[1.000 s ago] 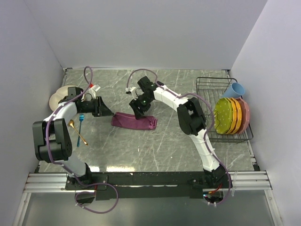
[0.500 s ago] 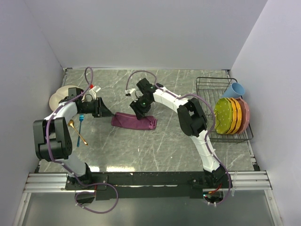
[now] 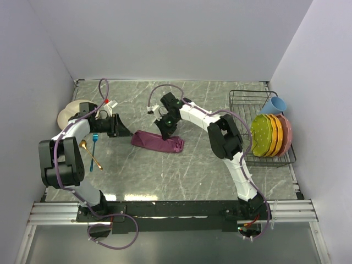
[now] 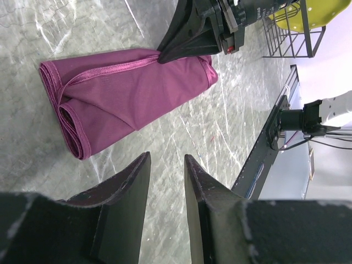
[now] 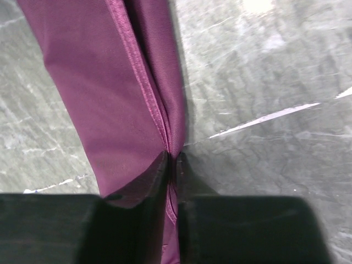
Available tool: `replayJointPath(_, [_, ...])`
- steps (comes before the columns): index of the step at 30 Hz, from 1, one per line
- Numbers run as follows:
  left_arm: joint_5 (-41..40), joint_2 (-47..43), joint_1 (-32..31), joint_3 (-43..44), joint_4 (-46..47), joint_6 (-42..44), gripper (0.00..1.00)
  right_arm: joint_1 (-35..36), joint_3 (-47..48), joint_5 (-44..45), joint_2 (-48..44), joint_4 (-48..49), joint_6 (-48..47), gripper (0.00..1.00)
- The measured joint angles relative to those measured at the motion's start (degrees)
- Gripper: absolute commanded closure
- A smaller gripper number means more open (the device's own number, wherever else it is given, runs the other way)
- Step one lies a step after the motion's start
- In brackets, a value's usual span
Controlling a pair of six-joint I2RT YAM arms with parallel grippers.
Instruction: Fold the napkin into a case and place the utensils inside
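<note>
right pincer is clamped on the far edge of the folded maroon-purple cloth napkin, lying mid grey marble surface. left pincer partly open, holding nothing, just left of it. blue fork and gold spoon lie further left.

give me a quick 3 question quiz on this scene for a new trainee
1. True or false: the right gripper is shut on the napkin's edge.
2. Where do the blue fork and gold spoon lie? A) inside the napkin B) on the table, left of the napkin C) in the dish rack
3. Fill in: the left gripper is open and holds ____.
Key: 1 true; 2 B; 3 nothing.
</note>
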Motion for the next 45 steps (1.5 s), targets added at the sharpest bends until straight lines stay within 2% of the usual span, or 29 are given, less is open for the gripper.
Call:
replayJointPath(10, [-0.2, 0.0, 0.1, 0.0, 0.2, -0.2, 0.61, -0.5, -0.4, 0.1, -0.6, -0.7, 0.8, 1.0])
replayJointPath(20, [-0.8, -0.2, 1.9, -0.1, 0.3, -0.2, 0.6, -0.6, -8.4, 11.8, -10.4, 6.1, -2.7, 1.0])
replayJointPath(26, [-1.1, -1.3, 2.9, -0.3, 0.2, 0.2, 0.6, -0.3, -17.1, 21.1, -16.6, 18.1, -6.9, 1.0])
replayJointPath(35, [-1.4, -3.1, 5.2, -1.0, -2.4, 2.9, 0.6, 4.6, -38.6, 36.6, -22.3, 45.4, -17.5, 1.0])
replayJointPath(45, [-1.5, -6.9, 7.5, -3.3, -5.2, 5.5, 0.6, 11.3, -50.9, 45.2, -25.8, 64.8, -25.0, 1.0])
